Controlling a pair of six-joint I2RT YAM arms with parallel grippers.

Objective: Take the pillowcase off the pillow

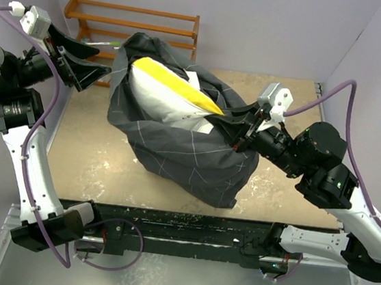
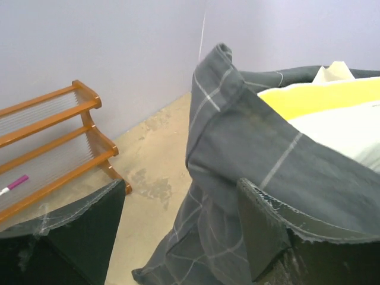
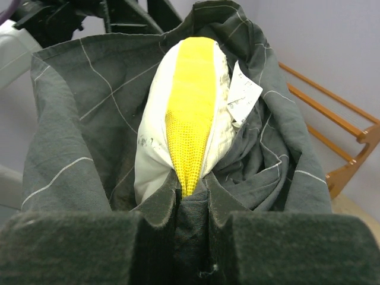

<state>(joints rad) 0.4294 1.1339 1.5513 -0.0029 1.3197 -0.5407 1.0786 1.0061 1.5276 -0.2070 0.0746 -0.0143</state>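
The sandy-beige tabletop [image 1: 81, 161], mottled with pale scuffs and stains, fills the middle of the top view. A crumpled dark charcoal-grey fabric pillowcase [image 1: 195, 160] with thin pale grid lines hangs in the air above its centre, held up by the right gripper. An orange-brown slatted wooden rack [image 1: 133, 9] stands at the upper left, against the back wall.

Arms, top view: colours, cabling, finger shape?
Left arm and right arm: black joints, white links, a lavender cable along each. Left gripper and right gripper: white camera block, black tapered fingers, frayed dark felt-like pads.
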